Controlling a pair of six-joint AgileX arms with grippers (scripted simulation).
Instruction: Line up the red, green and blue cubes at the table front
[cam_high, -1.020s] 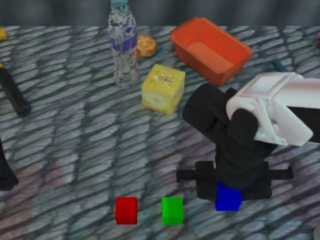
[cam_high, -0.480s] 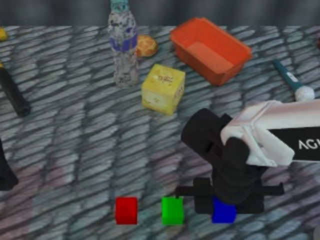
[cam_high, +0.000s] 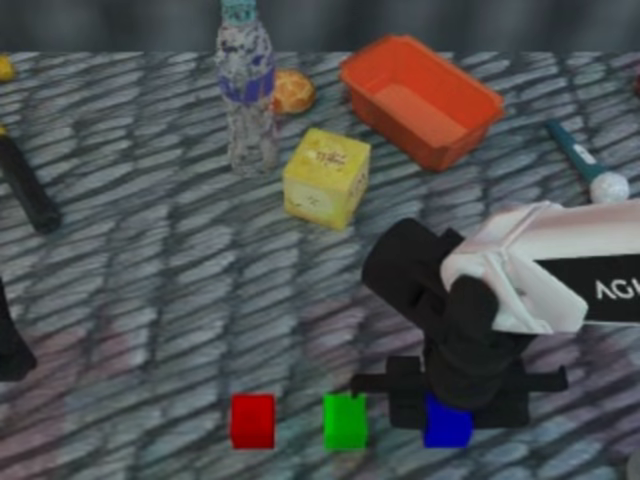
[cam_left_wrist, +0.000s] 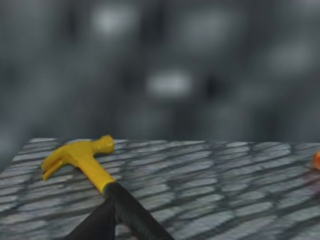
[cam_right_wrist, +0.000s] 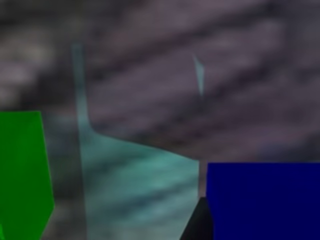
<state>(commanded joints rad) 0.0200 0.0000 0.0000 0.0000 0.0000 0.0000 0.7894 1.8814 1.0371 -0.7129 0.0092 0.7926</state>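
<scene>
The right claw (cam_high: 448, 415) stands low over the worktop (cam_high: 150, 300) at its front edge, right of centre, with the blue cube (cam_high: 447, 427) between its fingers. The top view does not show whether the fingers grip the cube or have parted from it, and the right wrist view shows of the claw only a dark finger edge beside the cube's face, so the claw's state cannot be told. Compared with one second ago, the right arm has swung down and toward the left: the cube has travelled slightly leftward and toward the front, and the arm's white casing now sits lower in the top view, uncovering a teal-handled tool (cam_high: 583, 160) at the right. Compared with half a second ago, almost nothing has shifted, which suggests the cube has reached the surface and the descent is over. The red cube (cam_high: 252, 421) and green cube (cam_high: 345, 422) lie at the front unchanged; the blue cube now stands in the same row, right of the green one and at similar spacing. The lining-up therefore appears essentially complete, pending release and withdrawal. The left claw is partly in sight; the left arm (cam_high: 12, 345) is parked at the left edge near a yellow hammer (cam_left_wrist: 82, 159).
</scene>
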